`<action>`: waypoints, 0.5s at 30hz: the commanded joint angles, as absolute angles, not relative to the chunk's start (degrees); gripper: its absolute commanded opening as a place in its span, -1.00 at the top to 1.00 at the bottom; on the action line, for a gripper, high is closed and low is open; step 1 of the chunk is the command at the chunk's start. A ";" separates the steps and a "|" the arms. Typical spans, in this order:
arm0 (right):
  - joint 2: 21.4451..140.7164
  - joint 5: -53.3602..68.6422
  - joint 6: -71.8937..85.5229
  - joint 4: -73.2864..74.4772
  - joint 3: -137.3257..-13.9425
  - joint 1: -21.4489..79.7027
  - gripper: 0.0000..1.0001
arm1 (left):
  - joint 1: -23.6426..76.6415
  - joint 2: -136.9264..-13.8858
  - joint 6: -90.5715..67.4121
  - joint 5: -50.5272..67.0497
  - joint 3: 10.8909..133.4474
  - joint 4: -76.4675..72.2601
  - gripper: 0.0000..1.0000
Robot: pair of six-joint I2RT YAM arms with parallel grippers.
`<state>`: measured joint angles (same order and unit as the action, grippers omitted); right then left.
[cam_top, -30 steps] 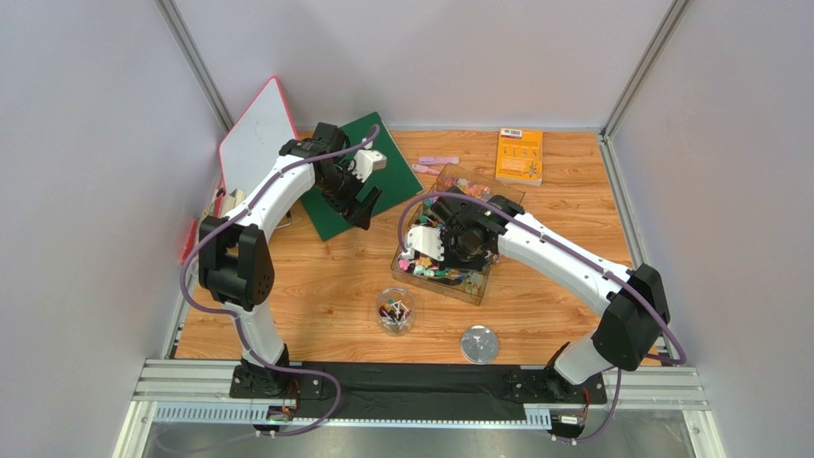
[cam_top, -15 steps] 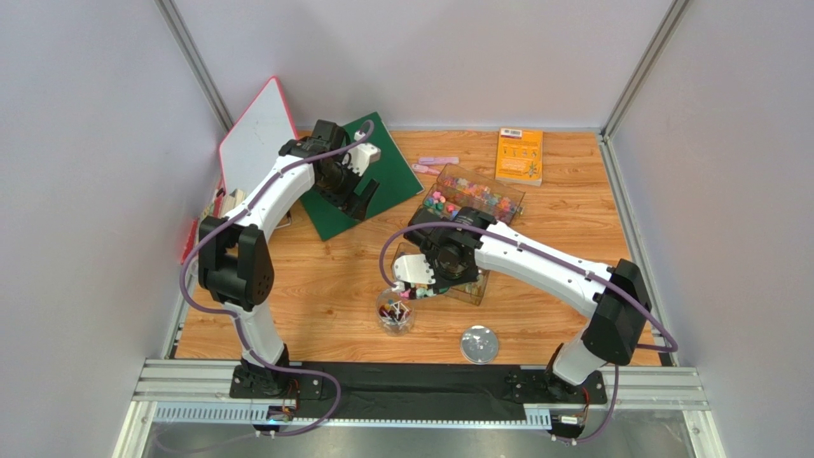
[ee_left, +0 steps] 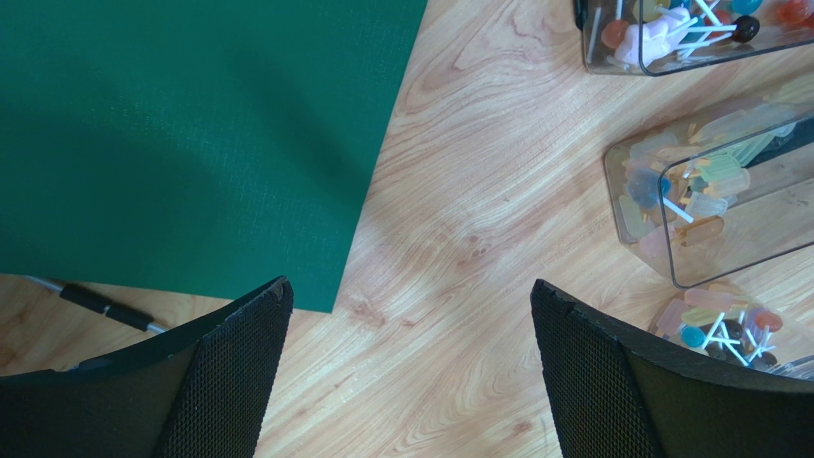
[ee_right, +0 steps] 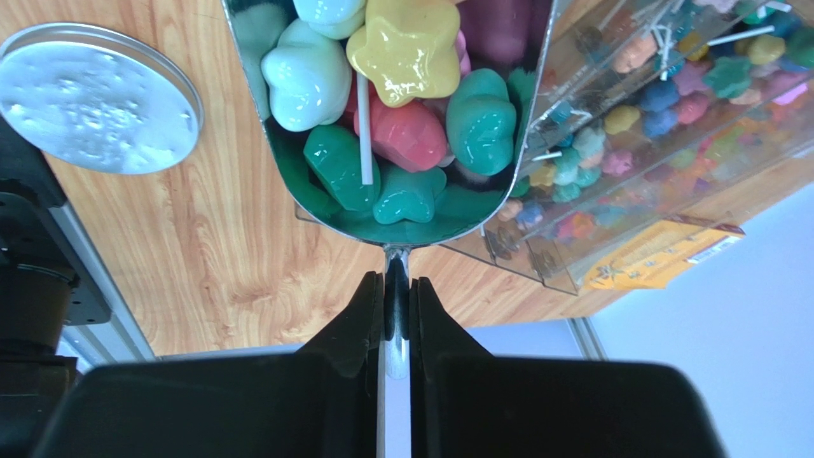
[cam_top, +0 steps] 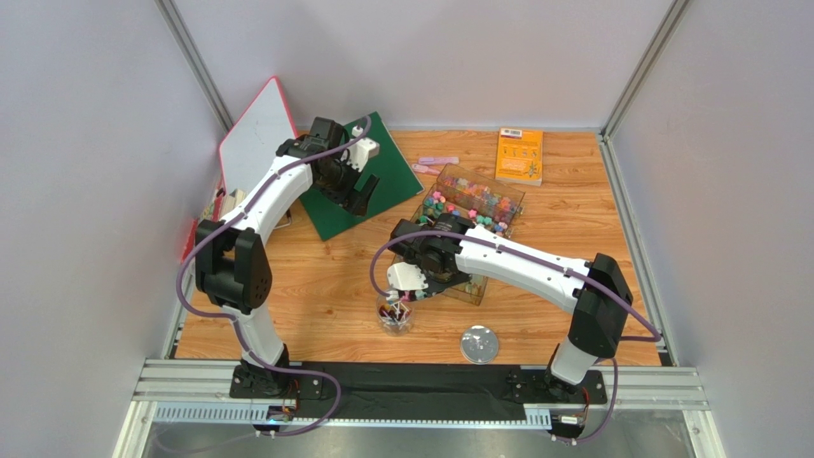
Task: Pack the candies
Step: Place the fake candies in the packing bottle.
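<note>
My right gripper (ee_right: 396, 303) is shut on the thin handle of a metal scoop (ee_right: 315, 196). The scoop holds several candies (ee_right: 406, 43), yellow, teal, pale green and red, one with a white stick. In the top view my right gripper (cam_top: 417, 282) hangs just above a small clear jar (cam_top: 395, 314) with candies in it. A clear box (cam_top: 475, 198) full of candies stands behind it, and also shows in the right wrist view (ee_right: 659, 105). My left gripper (ee_left: 411, 298) is open and empty over the green mat (ee_left: 191, 124) near its edge.
The jar's round metal lid (cam_top: 480, 343) lies near the front edge and also shows in the right wrist view (ee_right: 96, 95). An orange booklet (cam_top: 520, 156) and pale pink strips (cam_top: 435, 164) lie at the back. A white board (cam_top: 253, 143) leans at the left wall.
My right gripper has turned and moved slightly, with the loaded scoop above the jar. My left gripper has drawn back slightly over the green mat.
</note>
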<state>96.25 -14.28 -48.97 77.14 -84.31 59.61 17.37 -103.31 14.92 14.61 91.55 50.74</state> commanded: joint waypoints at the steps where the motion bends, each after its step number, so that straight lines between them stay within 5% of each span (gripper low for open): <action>1: 95.89 -20.91 -50.10 78.93 -87.10 60.91 1.00 | 17.23 -99.41 13.54 14.33 91.76 49.04 -0.99; 15: 96.24 -27.68 -52.30 79.89 -88.24 63.63 1.00 | 17.23 -99.67 12.57 15.21 91.93 48.60 -1.00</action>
<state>96.36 -22.74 -50.41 77.23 -85.47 62.28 17.37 -101.58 13.98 14.55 91.11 49.74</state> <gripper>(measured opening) 0.052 0.994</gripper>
